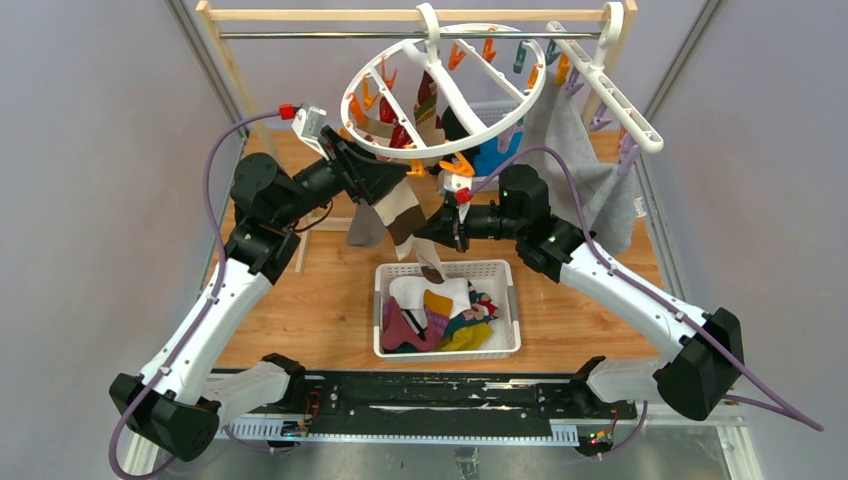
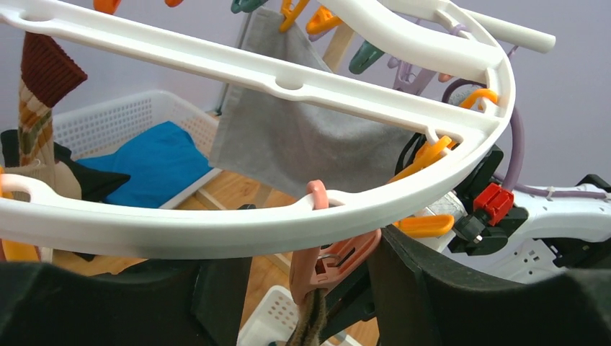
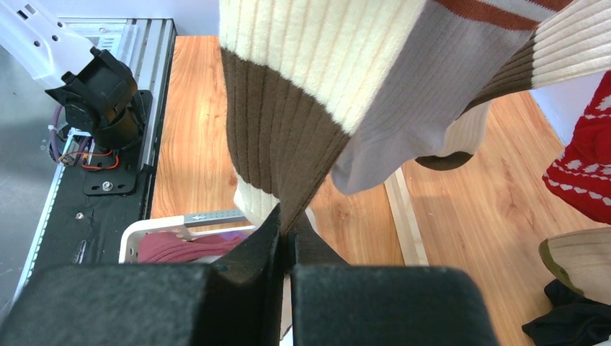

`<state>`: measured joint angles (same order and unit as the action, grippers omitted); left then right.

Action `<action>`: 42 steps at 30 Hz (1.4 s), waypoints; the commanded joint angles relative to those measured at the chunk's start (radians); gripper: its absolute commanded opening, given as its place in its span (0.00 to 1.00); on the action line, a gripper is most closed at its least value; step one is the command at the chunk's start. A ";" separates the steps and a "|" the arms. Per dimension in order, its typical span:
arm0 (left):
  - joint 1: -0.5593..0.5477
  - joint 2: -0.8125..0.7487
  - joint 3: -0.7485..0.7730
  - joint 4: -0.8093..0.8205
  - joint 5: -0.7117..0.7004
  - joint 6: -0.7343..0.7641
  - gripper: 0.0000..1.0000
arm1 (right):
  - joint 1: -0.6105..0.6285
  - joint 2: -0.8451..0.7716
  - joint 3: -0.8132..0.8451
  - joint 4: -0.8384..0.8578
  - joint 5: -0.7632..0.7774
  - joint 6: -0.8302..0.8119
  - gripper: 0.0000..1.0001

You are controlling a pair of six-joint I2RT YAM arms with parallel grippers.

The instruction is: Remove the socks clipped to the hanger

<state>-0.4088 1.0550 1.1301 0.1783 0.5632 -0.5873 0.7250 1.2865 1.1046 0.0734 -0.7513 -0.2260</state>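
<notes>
Left gripper [image 2: 302,281] on my feed sits spread loose around a pink clip [image 2: 333,261] under the hanger [image 2: 216,227] rim, brown-and-cream sock [image 3: 288,130] hanging there, and my right gripper [image 3: 288,241] is pinched tight on that sock above the white basket [image 1: 447,266].

The hanger [image 1: 445,95] hangs from a rail [image 1: 300,34] over the worktop's [image 1: 300,320] far edge. A clip rack [image 1: 610,95] is to its right, with a cloth [image 1: 590,175] below that. A sock [image 1: 400,215] hangs under the hanger's near rim, above a mid-worktop basket [image 1: 447,266] holding loose socks [image 1: 440,315]. The left tool [image 1: 385,180] sits left of the sock, and the right tool [image 1: 432,240] is at its lower end. A second basket [image 2: 130,119] stands at the far edge.
</notes>
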 commanded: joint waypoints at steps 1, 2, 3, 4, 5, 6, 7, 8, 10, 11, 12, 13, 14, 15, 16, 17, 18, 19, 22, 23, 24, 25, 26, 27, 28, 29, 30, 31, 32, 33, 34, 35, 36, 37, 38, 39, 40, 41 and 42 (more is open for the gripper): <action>0.017 -0.014 -0.007 0.066 -0.011 -0.004 0.58 | 0.011 -0.007 -0.025 -0.013 -0.010 -0.024 0.00; 0.019 -0.015 -0.008 0.070 -0.008 -0.007 0.56 | 0.011 -0.009 -0.030 -0.010 -0.007 -0.027 0.00; 0.020 -0.016 -0.010 0.075 -0.004 -0.009 0.54 | 0.010 -0.011 -0.035 -0.008 -0.006 -0.028 0.00; 0.021 -0.015 -0.011 0.082 0.002 -0.011 0.51 | 0.009 -0.013 -0.039 -0.006 -0.006 -0.030 0.00; 0.021 -0.015 -0.013 0.088 0.005 -0.012 0.46 | 0.009 -0.015 -0.042 -0.004 -0.005 -0.030 0.00; 0.022 -0.016 -0.017 0.093 0.009 -0.014 0.41 | 0.008 -0.016 -0.046 -0.003 -0.005 -0.031 0.00; 0.024 -0.016 -0.019 0.101 0.014 -0.015 0.38 | 0.008 -0.017 -0.050 -0.003 -0.005 -0.033 0.00; 0.024 -0.017 -0.023 0.109 0.020 -0.015 0.35 | 0.008 -0.018 -0.054 -0.003 -0.005 -0.035 0.00; 0.027 -0.020 -0.029 0.121 0.028 -0.021 0.30 | 0.009 -0.022 -0.063 -0.004 -0.005 -0.041 0.00; 0.028 -0.020 -0.030 0.125 0.030 -0.022 0.28 | 0.010 -0.025 -0.067 -0.008 -0.006 -0.049 0.00; 0.029 -0.021 -0.030 0.127 0.034 -0.022 0.26 | 0.008 -0.028 -0.071 -0.014 -0.005 -0.055 0.00; 0.030 -0.021 -0.029 0.128 0.038 -0.022 0.24 | 0.009 -0.032 -0.076 -0.019 -0.005 -0.064 0.00; 0.030 -0.021 -0.028 0.130 0.040 -0.024 0.23 | 0.008 -0.038 -0.079 -0.027 -0.005 -0.077 0.00; 0.030 -0.021 -0.026 0.132 0.042 -0.022 0.22 | 0.008 -0.044 -0.080 -0.040 -0.006 -0.088 0.00; 0.030 -0.021 -0.026 0.133 0.046 -0.021 0.21 | 0.008 -0.049 -0.079 -0.058 -0.008 -0.103 0.00; 0.030 -0.021 -0.025 0.135 0.050 -0.019 0.21 | 0.007 -0.057 -0.076 -0.083 -0.011 -0.119 0.00; 0.030 -0.022 -0.026 0.135 0.059 -0.015 0.22 | 0.009 -0.066 -0.072 -0.120 -0.015 -0.139 0.00; 0.030 -0.024 -0.029 0.135 0.065 -0.012 0.25 | 0.008 -0.076 -0.068 -0.151 -0.020 -0.166 0.00; 0.030 -0.039 -0.043 0.133 0.108 0.041 0.35 | 0.008 -0.122 -0.065 -0.295 -0.024 -0.271 0.01; 0.030 -0.044 -0.050 0.122 0.126 0.072 0.38 | 0.007 -0.139 -0.067 -0.340 -0.017 -0.313 0.03; 0.030 -0.048 -0.056 0.108 0.150 0.104 0.40 | 0.009 -0.155 -0.073 -0.381 -0.002 -0.353 0.04; 0.030 -0.051 -0.061 0.091 0.171 0.141 0.42 | 0.007 -0.172 -0.079 -0.422 0.018 -0.389 0.05; 0.030 -0.054 -0.061 0.064 0.195 0.183 0.44 | 0.007 -0.188 -0.086 -0.465 0.040 -0.430 0.06; 0.030 -0.056 -0.061 0.040 0.222 0.221 0.46 | 0.007 -0.202 -0.094 -0.503 0.060 -0.464 0.07; 0.030 -0.058 -0.058 0.007 0.242 0.279 0.50 | 0.007 -0.216 -0.108 -0.534 0.084 -0.493 0.08; 0.030 -0.061 -0.051 -0.034 0.260 0.323 0.53 | 0.008 -0.227 -0.120 -0.558 0.103 -0.514 0.09; 0.030 -0.066 -0.044 -0.068 0.274 0.363 0.55 | 0.006 -0.241 -0.130 -0.578 0.118 -0.529 0.10; 0.030 -0.071 -0.034 -0.111 0.280 0.412 0.57 | 0.003 -0.251 -0.141 -0.597 0.126 -0.544 0.11; 0.030 -0.076 -0.020 -0.160 0.278 0.454 0.59 | 0.002 -0.260 -0.148 -0.617 0.131 -0.557 0.14; 0.030 -0.081 -0.007 -0.207 0.273 0.488 0.61 | 0.001 -0.264 -0.152 -0.639 0.139 -0.566 0.17; 0.030 -0.086 0.009 -0.254 0.263 0.518 0.65 | 0.002 -0.263 -0.155 -0.661 0.147 -0.576 0.20; 0.030 -0.088 0.020 -0.289 0.254 0.540 0.68 | 0.001 -0.255 -0.151 -0.681 0.157 -0.575 0.23; 0.030 -0.092 0.030 -0.326 0.249 0.556 0.71 | 0.001 -0.237 -0.148 -0.699 0.169 -0.574 0.27; 0.031 -0.095 0.040 -0.353 0.245 0.572 0.74 | 0.001 -0.222 -0.142 -0.717 0.178 -0.572 0.31; 0.030 -0.099 0.047 -0.383 0.243 0.585 0.77 | 0.001 -0.204 -0.136 -0.735 0.187 -0.570 0.35; 0.030 -0.104 0.059 -0.423 0.238 0.624 0.80 | 0.001 -0.186 -0.130 -0.752 0.195 -0.569 0.38; 0.030 -0.109 0.071 -0.476 0.226 0.665 0.82 | 0.001 -0.173 -0.124 -0.765 0.205 -0.565 0.44; 0.030 -0.117 0.088 -0.539 0.204 0.719 0.85 | 0.002 -0.167 -0.119 -0.768 0.219 -0.558 0.50; 0.030 -0.125 0.108 -0.615 0.173 0.774 0.86 | 0.001 -0.165 -0.116 -0.768 0.228 -0.552 0.56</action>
<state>-0.3862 0.9699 1.1618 -0.1883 0.7879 -0.0265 0.7250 1.0981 0.9592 -0.6140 -0.5846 -0.7677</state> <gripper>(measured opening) 0.836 0.474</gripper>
